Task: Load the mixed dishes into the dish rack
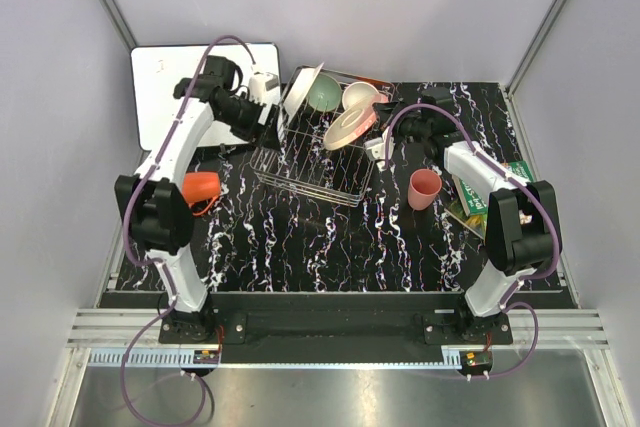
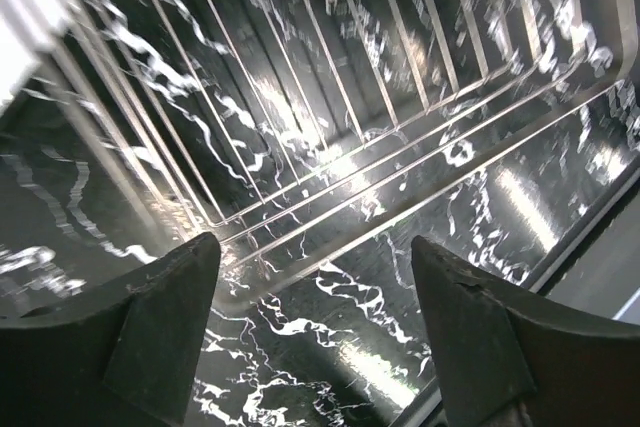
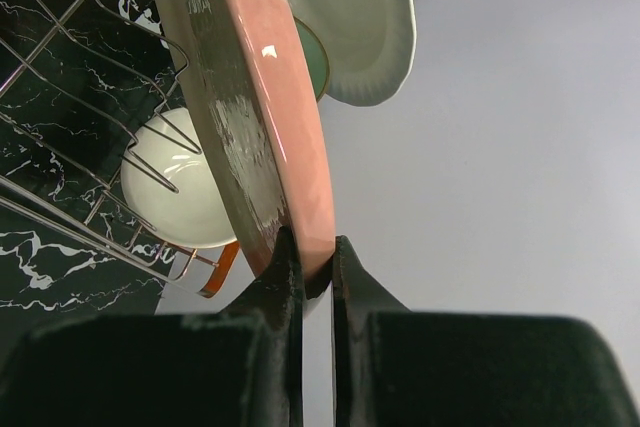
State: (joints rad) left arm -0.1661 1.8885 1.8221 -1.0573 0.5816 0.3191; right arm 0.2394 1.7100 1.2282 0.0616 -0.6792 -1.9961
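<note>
Right wrist view has the pink-and-cream plate (image 3: 262, 87) standing on edge, its lower rim pinched between the two fingers of the right hand (image 3: 311, 247), which is clenched on it. From above, it leans tilted over the far right part of the dish rack (image 1: 310, 179). I cannot tell whether its edge already sits between the wires.

It is glazed, with a glossy pink face and rim and a mottled cream underside. I judge it stiff, rather heavy for so narrow a pinch, slick and easy to chip. Held by the rim alone it could swivel or slide, so the fingers want to sit well past the lip. The grip should let go only once the wires carry the plate.

Close beside it in the rack are the white plate (image 3: 365, 27), the mint green bowl (image 3: 316, 65) and the cream bowl (image 3: 180, 187).

Further out, the left hand (image 2: 315, 247) is released, fingers wide with nothing between them, over a corner of the rack's wires.

On the black marbled worktop (image 1: 300, 237), the orange mug (image 1: 200, 189) left of the rack and the small pink cup (image 1: 424, 188) to its right are not yet loaded.
</note>
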